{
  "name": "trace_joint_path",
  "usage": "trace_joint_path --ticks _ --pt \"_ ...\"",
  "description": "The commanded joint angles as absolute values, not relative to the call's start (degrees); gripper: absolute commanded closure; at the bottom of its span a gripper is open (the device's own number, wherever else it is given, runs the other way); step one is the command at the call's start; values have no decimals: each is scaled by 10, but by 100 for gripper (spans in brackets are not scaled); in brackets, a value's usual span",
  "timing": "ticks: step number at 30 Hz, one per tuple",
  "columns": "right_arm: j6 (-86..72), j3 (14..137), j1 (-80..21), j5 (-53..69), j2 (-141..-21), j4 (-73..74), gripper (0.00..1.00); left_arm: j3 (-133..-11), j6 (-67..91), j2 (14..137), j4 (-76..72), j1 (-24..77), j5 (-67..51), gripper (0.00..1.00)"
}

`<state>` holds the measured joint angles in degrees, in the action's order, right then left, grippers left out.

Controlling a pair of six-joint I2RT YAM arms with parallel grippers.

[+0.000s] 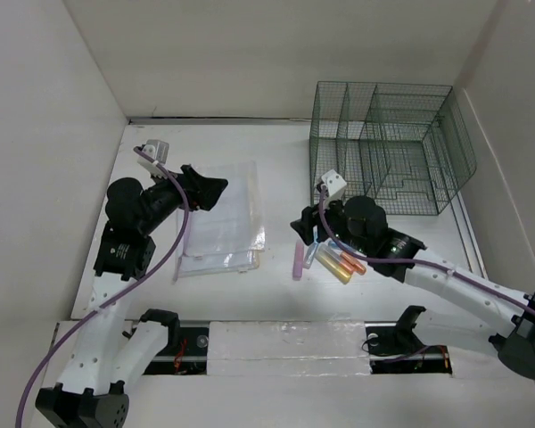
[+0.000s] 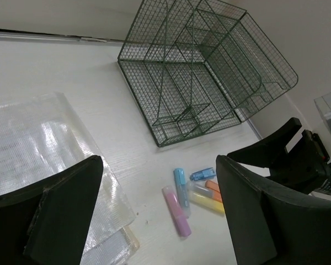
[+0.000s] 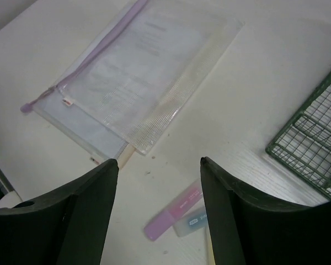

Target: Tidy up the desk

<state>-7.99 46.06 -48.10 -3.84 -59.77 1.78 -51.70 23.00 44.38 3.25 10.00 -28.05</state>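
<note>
Bench [image 1: 276, 169]: white, walled on three sides, spanning the whole area under both arms; it carries every item.
Loose items: a stack of clear document pouches [image 1: 221, 218] at left, a cluster of highlighters [image 1: 325, 260] at centre, a green wire rack [image 1: 388, 147] at far right.
Left pincer [image 1: 205, 189]: jaws wide apart, empty, over the pouches' left side.
Right pincer [image 1: 305, 227]: jaws apart, empty, near the highlighters and clear of them.
Step in hand: we judge it the approach to a pickup.
Next move: probably lower the right pincer across one highlighter barrel, then close.
Top view: both arms and the full layout.
Left wrist view: we see nothing in the rack compartments; the highlighter colours read pink, blue, orange, yellow.
Right wrist view: a purple zip along one pouch edge, not legible from above.
</note>
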Motion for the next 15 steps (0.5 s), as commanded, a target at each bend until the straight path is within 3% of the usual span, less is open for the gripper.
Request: trace_joint_path --ticks 1,5,8,9,11,12,13,15 --pt "-90 454 -485 -28 -602 -44 33 -512 228 446 8 98 -282 19" --pt "-91 448 -485 -48 -613 -57 35 -514 231 449 8 98 -276 19" --pt "-92 449 -485 -61 -636 -72 46 -512 234 454 12 98 -255 21" --pt "-92 450 -485 -62 -643 -77 53 -512 236 458 14 98 -246 22" --pt "-95 453 -485 -69 -670 -90 77 -512 237 461 20 98 -222 28" --pt "-98 460 -485 -81 -680 -94 94 -512 241 464 22 98 -212 30" --pt "-99 463 -485 -84 -692 -100 100 -512 243 468 25 98 -195 31" --pt "-106 478 -485 -105 -731 -105 100 -512 249 479 31 98 -174 40"
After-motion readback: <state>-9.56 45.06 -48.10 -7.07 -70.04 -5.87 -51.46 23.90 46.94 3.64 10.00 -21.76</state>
